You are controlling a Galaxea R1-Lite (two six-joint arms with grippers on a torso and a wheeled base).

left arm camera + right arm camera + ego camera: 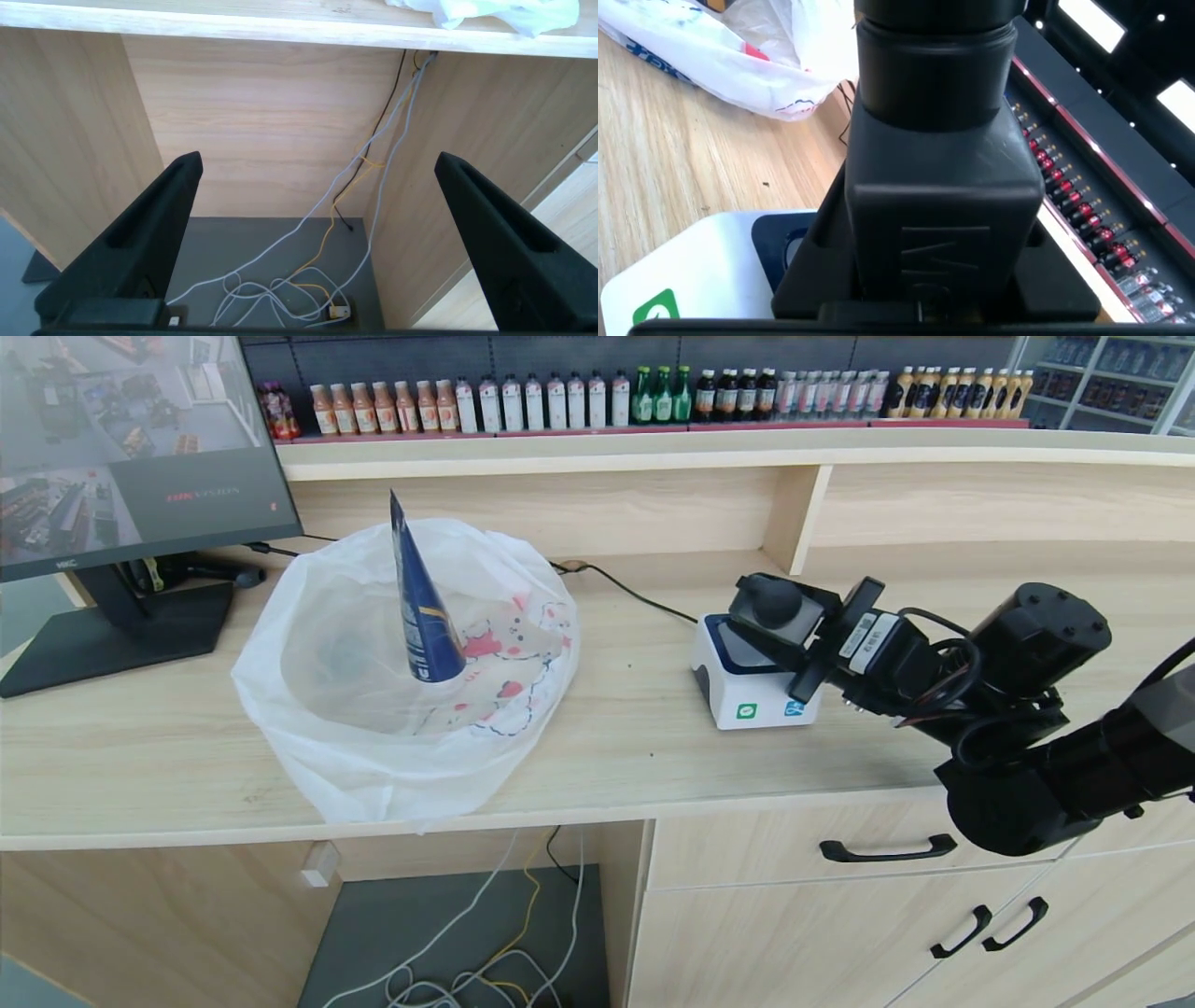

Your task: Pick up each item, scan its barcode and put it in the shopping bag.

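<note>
The right gripper (pixel 817 639) clamps a black bottle (pixel 775 609) over the scanner (pixel 747 702), likely to show its barcode; the left gripper (pixel 318 168) hangs with its fingers apart.

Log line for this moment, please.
right gripper: holds black bottle at scanner | left gripper: open, below counter | bag: blue tube inside

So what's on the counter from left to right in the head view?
Monitor → shopping bag → scanner. The black item in the right gripper overlaps the scanner, so it's left out.
</note>
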